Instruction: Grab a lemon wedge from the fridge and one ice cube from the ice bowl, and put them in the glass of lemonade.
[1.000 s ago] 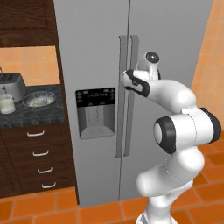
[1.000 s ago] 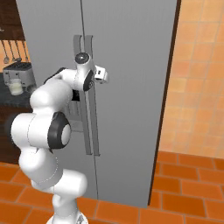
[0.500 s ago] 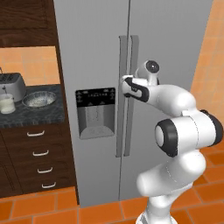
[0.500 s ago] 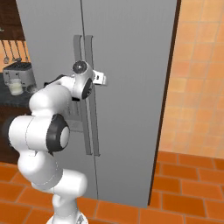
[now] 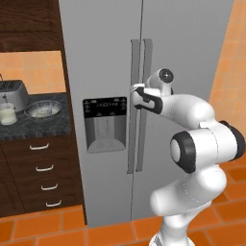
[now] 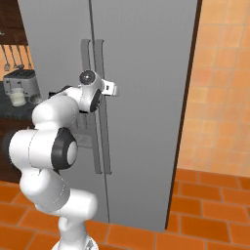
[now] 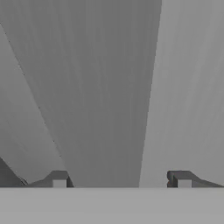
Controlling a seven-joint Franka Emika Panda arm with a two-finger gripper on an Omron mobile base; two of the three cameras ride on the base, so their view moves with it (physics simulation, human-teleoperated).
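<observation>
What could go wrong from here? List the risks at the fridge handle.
1. The gripper has its jaws apart around a vertical fridge handle; if off-centre when it shuts, it may slip off on the pull.
2. The two handles run close side by side, so a finger could catch the left door's handle.
3. The fridge is shut and the arm's elbow sits before the right door, which could swing into it.

Both base views look forward from behind the arm, left and right, sharing the tall grey side-by-side fridge (image 5: 110, 72) (image 6: 141, 73). The hand view sits close against its grey handle (image 7: 109, 96).
</observation>
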